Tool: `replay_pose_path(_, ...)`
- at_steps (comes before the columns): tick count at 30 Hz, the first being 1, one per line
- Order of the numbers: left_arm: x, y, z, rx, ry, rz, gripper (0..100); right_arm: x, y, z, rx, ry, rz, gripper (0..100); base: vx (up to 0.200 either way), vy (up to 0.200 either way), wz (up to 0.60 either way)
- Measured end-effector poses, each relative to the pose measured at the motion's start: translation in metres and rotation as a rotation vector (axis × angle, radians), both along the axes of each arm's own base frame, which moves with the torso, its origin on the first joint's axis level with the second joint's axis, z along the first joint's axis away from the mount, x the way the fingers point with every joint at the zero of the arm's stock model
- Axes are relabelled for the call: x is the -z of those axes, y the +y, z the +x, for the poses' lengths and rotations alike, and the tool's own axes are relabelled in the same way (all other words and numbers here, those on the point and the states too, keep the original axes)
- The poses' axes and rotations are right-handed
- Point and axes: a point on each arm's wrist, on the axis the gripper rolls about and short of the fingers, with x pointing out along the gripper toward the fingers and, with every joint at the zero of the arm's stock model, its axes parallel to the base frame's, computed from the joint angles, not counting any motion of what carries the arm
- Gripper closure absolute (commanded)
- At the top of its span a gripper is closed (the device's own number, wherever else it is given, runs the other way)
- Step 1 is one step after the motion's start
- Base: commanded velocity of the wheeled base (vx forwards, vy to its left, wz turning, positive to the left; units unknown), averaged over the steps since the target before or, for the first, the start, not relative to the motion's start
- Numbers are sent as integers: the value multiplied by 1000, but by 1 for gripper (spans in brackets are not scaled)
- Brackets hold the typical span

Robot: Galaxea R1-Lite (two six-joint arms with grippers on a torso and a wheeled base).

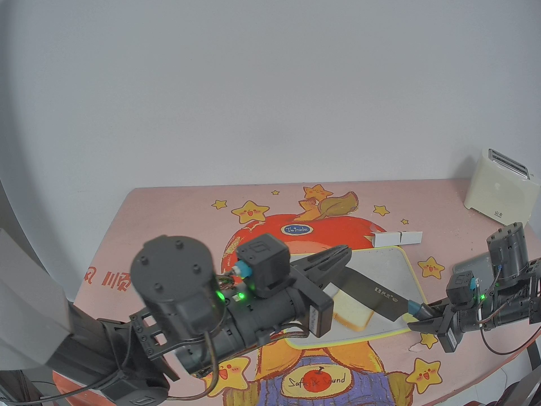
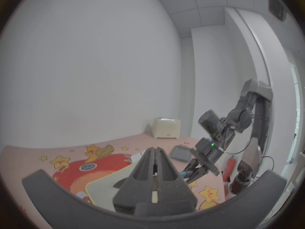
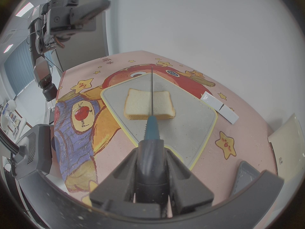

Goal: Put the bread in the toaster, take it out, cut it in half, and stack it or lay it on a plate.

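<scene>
Lettering on tablecloth (image 1: 169, 221) and knife (image 1: 376, 297)

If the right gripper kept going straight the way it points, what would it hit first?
Probably the bread on the cutting board: the right gripper points along its knife, whose blade crosses the slice. Its height over the board is unclear.

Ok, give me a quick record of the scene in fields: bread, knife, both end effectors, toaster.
bread: one slice, flat on the cutting board, no cut visible
knife: gripped by the right end effector, blade lined up over the slice's middle
left end effector: shut, empty, raised by the board's left side
toaster: table's far right corner, apart from the board
</scene>
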Motion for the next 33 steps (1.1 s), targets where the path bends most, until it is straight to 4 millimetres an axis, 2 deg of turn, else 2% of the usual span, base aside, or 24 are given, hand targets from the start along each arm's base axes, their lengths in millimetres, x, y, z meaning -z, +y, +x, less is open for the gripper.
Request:
replay_pose_path(4, 4, -6, 10, -30, 39, 46, 100, 0, 0, -1, 0, -1, 0, 100, 0, 0, 0)
replay_pose_path(16, -9, -24, 38, -27, 77, 77, 100, -2, 0, -2, -2, -9, 3, 100, 0, 0, 0)
replay_pose_path(26, 28, -37, 49, 8, 139, 148, 100, -3, 0, -1, -2, -11, 4, 100, 0, 0, 0)
replay_pose_path(33, 36, -40, 53, 6, 151, 160, 100, -3, 0, -1, -2, -8, 3, 100, 0, 0, 0)
